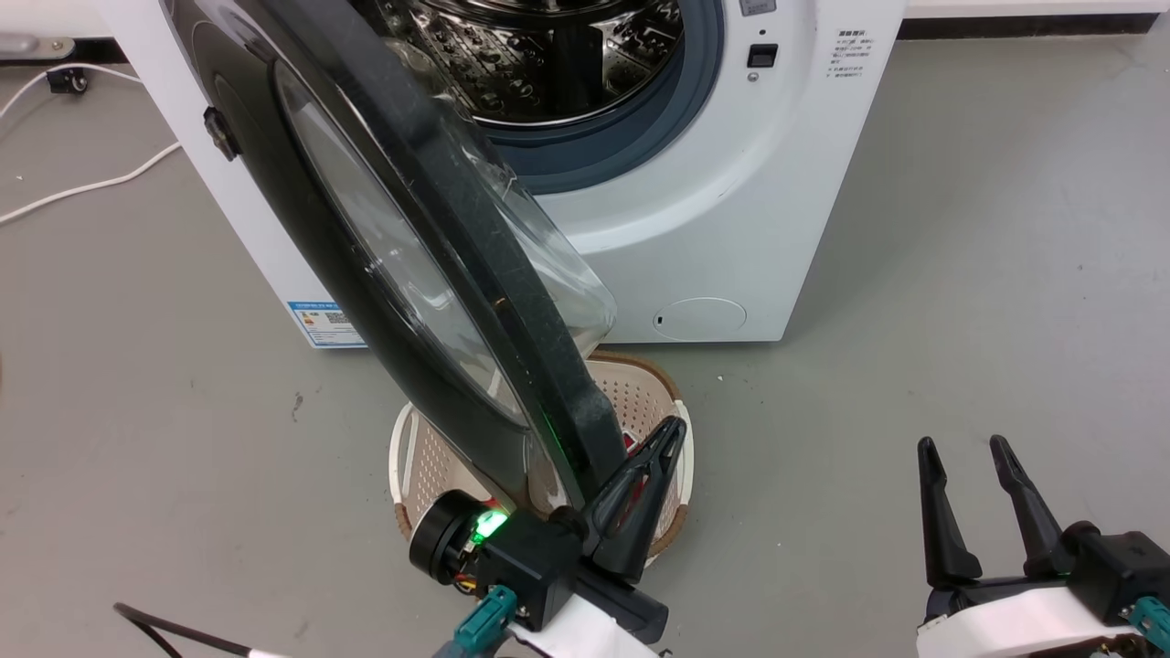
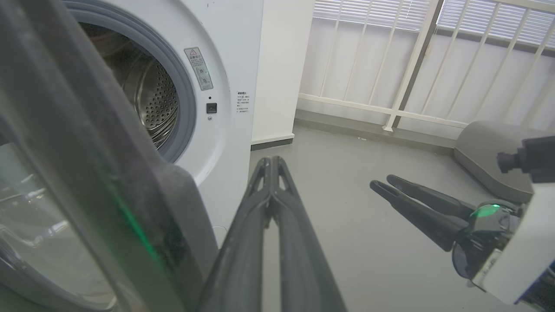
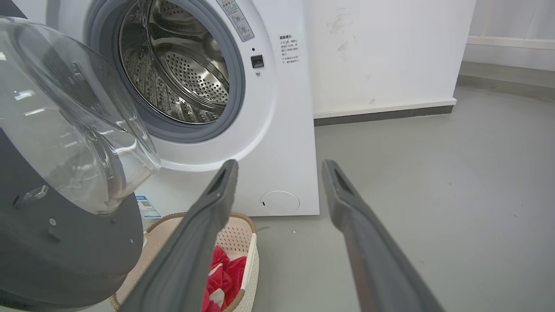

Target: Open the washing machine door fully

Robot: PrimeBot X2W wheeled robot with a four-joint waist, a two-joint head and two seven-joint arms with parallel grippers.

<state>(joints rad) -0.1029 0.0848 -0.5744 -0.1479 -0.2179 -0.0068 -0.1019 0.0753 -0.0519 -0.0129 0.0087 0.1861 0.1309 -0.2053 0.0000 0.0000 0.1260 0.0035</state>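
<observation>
The washing machine door [image 1: 402, 247], round, glossy black with a bulging clear glass bowl [image 3: 73, 125], stands swung out from the white machine [image 1: 713, 210], roughly edge-on to me. Behind it the steel drum [image 3: 182, 69] is exposed. My left gripper [image 1: 672, 429] is shut with nothing between its fingers, lying right against the inner side of the door's free edge [image 2: 130, 208]. In the left wrist view its own closed fingers [image 2: 271, 162] point past that edge. My right gripper [image 1: 964, 448] hangs open over the floor at the lower right, apart from the door.
A pale laundry basket [image 1: 672, 393] with red cloth [image 3: 225, 273] sits on the floor under the door's lower edge. White cables [image 1: 82, 187] lie on the grey floor at the left. A white railing [image 2: 412, 65] and a grey base [image 2: 490, 156] stand to the right.
</observation>
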